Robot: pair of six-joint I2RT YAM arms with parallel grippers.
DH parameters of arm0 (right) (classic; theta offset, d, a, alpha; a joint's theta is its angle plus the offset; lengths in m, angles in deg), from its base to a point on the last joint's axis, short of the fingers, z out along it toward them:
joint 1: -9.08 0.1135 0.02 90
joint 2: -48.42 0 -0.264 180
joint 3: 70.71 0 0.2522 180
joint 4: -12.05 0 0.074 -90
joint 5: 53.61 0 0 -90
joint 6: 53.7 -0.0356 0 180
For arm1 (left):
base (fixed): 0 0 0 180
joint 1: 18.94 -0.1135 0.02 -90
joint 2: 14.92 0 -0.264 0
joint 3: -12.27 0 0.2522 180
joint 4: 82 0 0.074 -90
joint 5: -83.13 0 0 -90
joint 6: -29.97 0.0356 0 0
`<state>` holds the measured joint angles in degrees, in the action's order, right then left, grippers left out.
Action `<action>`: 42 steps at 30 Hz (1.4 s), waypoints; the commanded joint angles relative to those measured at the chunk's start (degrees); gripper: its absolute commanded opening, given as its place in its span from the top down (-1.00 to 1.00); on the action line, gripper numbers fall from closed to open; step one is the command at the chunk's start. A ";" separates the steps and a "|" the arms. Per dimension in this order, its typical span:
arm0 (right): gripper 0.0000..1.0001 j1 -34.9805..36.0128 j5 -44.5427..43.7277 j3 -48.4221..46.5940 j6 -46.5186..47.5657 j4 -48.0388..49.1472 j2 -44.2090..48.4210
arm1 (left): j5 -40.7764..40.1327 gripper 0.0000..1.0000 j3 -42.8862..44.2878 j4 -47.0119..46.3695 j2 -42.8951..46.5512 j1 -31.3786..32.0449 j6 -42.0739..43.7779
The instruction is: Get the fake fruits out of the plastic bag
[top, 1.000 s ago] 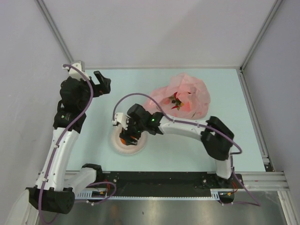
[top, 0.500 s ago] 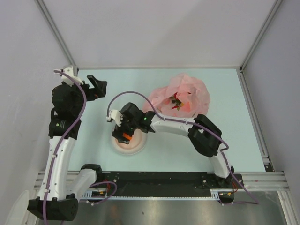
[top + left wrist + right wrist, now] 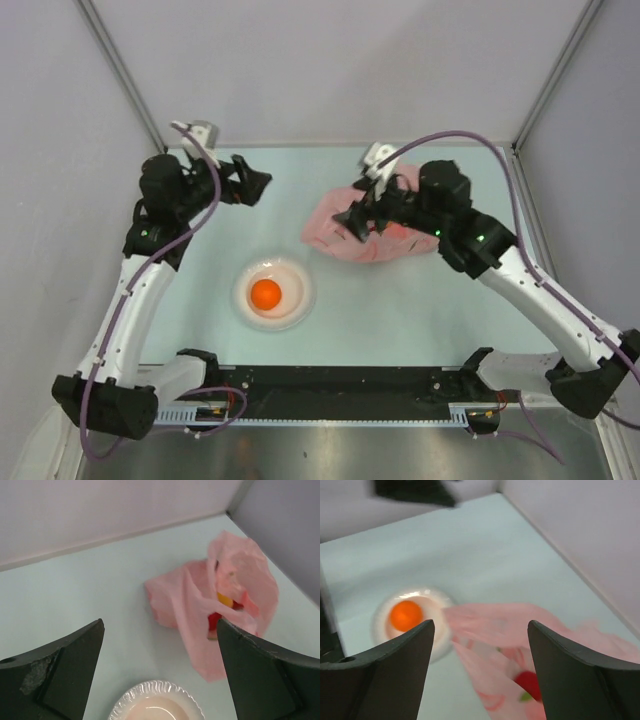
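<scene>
Now: crinkly pink bag [image 3: 325, 232], glossy ball [image 3: 265, 293]

Left gripper [image 3: 255, 184] hovers, jaws wide; right gripper [image 3: 352, 220] extended forward, jaws apart

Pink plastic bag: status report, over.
Left end effector open, empty. Right end effector open, empty, over translucent pink plastic bag. Glossy orange ball on round white plate; red fruit inside bag. No obstruction seen.
</scene>
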<state>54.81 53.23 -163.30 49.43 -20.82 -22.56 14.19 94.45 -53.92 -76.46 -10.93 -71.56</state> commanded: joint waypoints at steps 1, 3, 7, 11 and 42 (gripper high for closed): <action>-0.51 -8.98 -6.29 3.77 -2.40 -4.52 -2.58 | 8.30 -1.00 -0.57 2.54 -2.09 11.37 13.17; -0.29 -11.88 -8.75 4.12 -2.75 -4.70 -4.76 | 3.15 -1.00 -0.40 4.21 -4.45 15.96 20.03; -0.11 -16.02 -8.40 4.12 -7.75 -2.69 -8.55 | 2.49 -1.00 2.49 6.94 -10.17 22.56 28.56; -0.01 -18.40 -8.32 4.03 -9.17 -0.14 -12.07 | 4.35 -1.00 6.72 12.64 -14.66 26.52 35.24; 0.58 -19.64 -10.68 15.29 -3.54 4.26 -12.33 | -4.89 0.99 5.31 3.16 -18.97 33.12 14.87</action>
<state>32.28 41.37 -144.65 42.45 -19.38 -31.12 7.48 94.86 -48.93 -93.95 22.09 -53.84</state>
